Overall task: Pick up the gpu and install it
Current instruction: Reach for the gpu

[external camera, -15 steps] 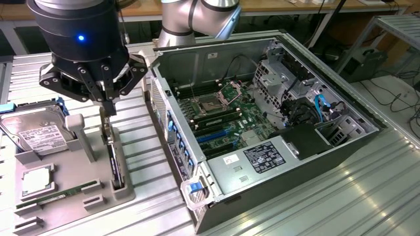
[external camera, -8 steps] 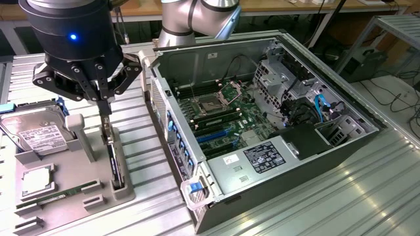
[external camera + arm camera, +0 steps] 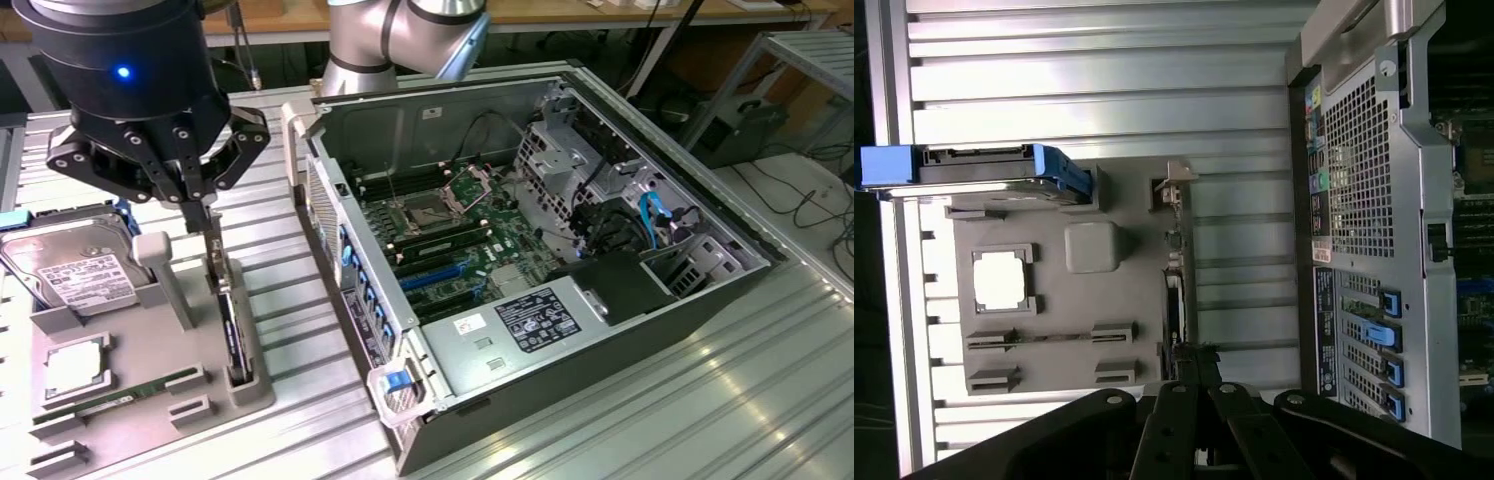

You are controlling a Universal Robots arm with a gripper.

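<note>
Gpu (image 3: 236, 340): thin, flat, dark card

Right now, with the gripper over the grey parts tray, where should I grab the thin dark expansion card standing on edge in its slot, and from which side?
Take the gpu by its upper long edge, pinching its two flat faces, straight down from above. It stands on edge in the grey tray's slot, leaving only that edge free. The gripper hangs above it.
</note>
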